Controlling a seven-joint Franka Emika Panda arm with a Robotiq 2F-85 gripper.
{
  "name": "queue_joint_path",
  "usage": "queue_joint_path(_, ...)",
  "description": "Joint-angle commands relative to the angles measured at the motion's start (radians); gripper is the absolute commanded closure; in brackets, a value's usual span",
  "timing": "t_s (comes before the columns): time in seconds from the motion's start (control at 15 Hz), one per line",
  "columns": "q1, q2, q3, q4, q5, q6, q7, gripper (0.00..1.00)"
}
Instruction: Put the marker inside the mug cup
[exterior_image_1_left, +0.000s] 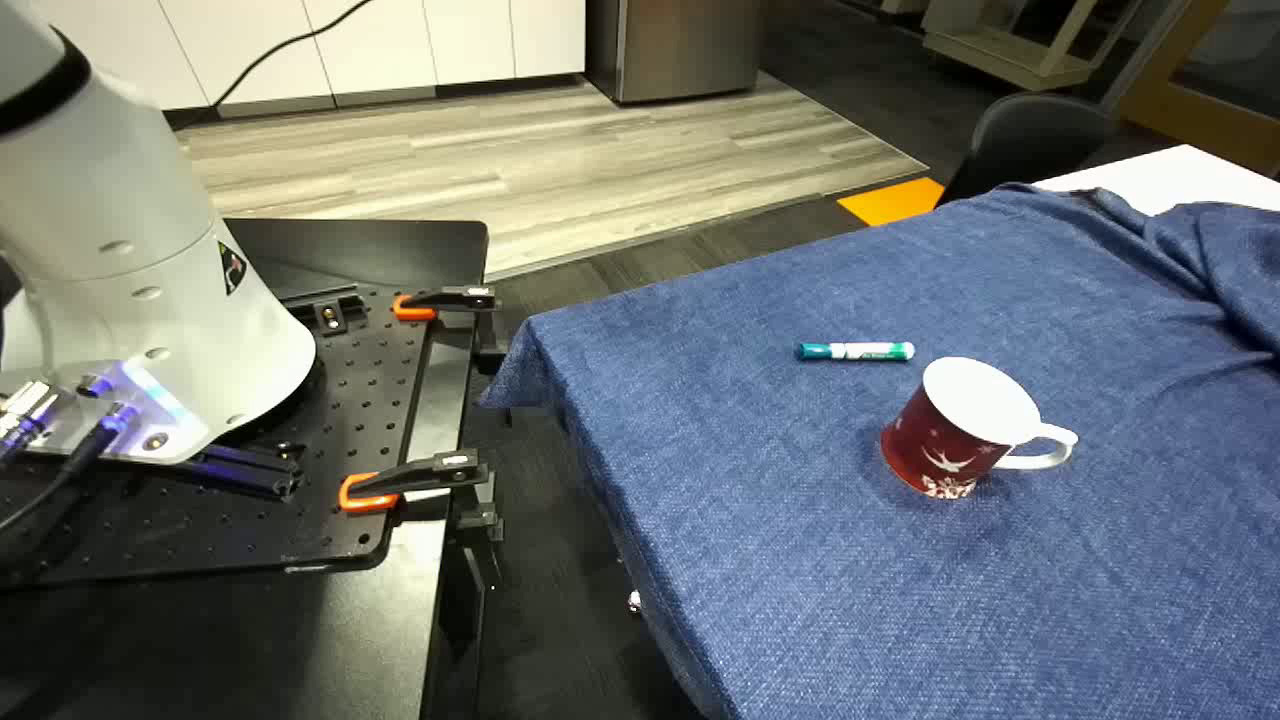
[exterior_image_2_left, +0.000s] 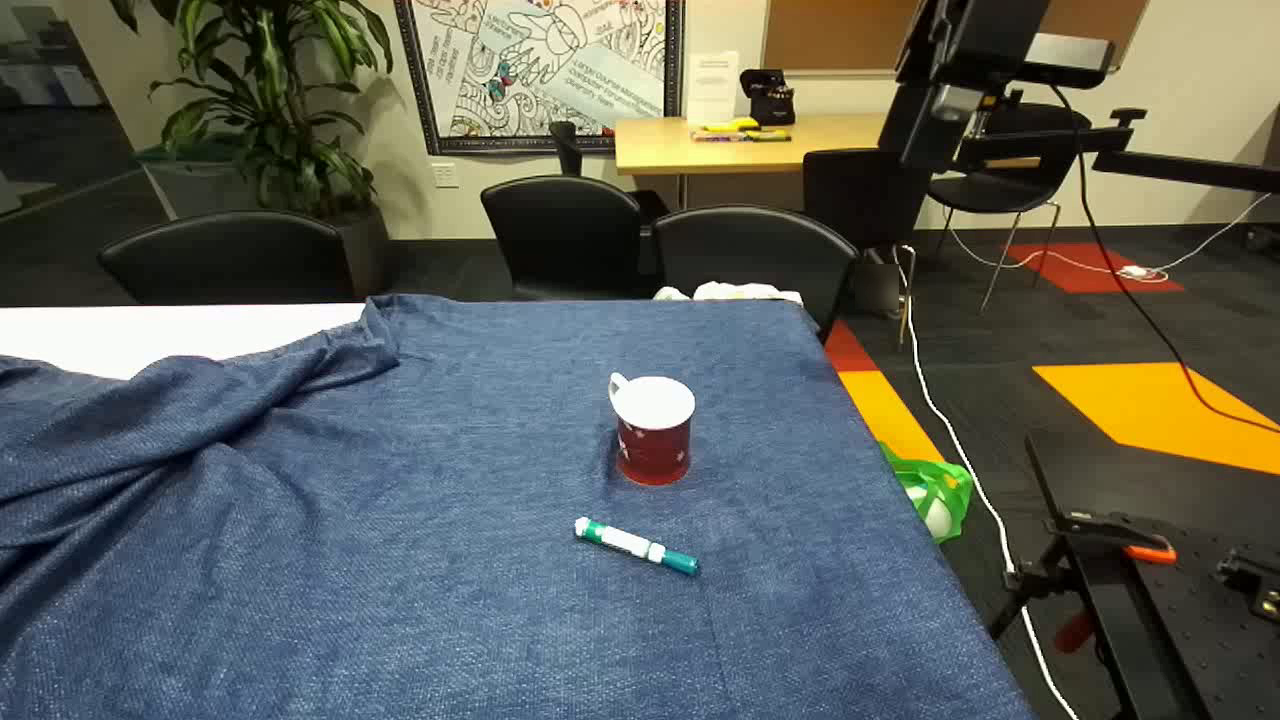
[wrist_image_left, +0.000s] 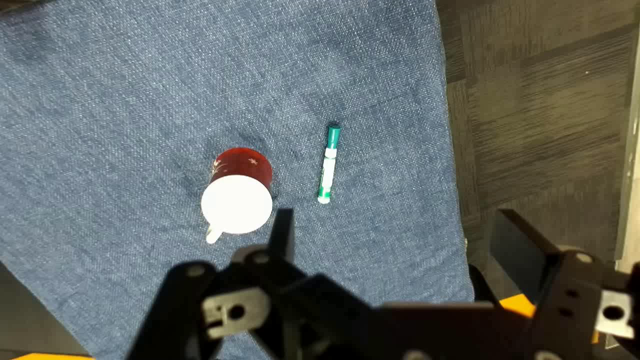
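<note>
The marker (exterior_image_1_left: 868, 351) is slim, with a teal cap, a white body and a green band at its end. It lies flat on the blue cloth, apart from the mug, and also shows in an exterior view (exterior_image_2_left: 628, 542) and the wrist view (wrist_image_left: 327, 170). The dark red mug cup (exterior_image_1_left: 940, 445) stands upright with its white inside facing up; it also shows in an exterior view (exterior_image_2_left: 655, 452) and the wrist view (wrist_image_left: 242, 165). My gripper (wrist_image_left: 395, 212) is wide open with nothing between its fingers. It is above the table; marker and mug lie ahead of its fingertips.
A blue cloth (exterior_image_1_left: 700, 420) covers the table, with raised folds (exterior_image_2_left: 230, 440) at one end. The robot base stands on a black plate (exterior_image_1_left: 360, 400) with orange clamps. A gap separates this plate from the cloth's edge. Black chairs (exterior_image_2_left: 750, 250) stand around the table.
</note>
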Motion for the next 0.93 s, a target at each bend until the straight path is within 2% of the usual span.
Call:
queue_joint_path(0.0, -0.012, 0.001, 0.011, 0.003, 0.005, -0.004, -0.004, 0.0)
queue_joint_path(0.27, -0.012, 0.001, 0.011, 0.003, 0.005, -0.004, -0.004, 0.0)
queue_joint_path(0.47, -0.019, 0.026, 0.049, -0.007, -0.029, 0.062, 0.062, 0.0)
queue_joint_path(0.87, -0.018, 0.192, 0.153, -0.03, -0.099, 0.246, 0.288, 0.0)
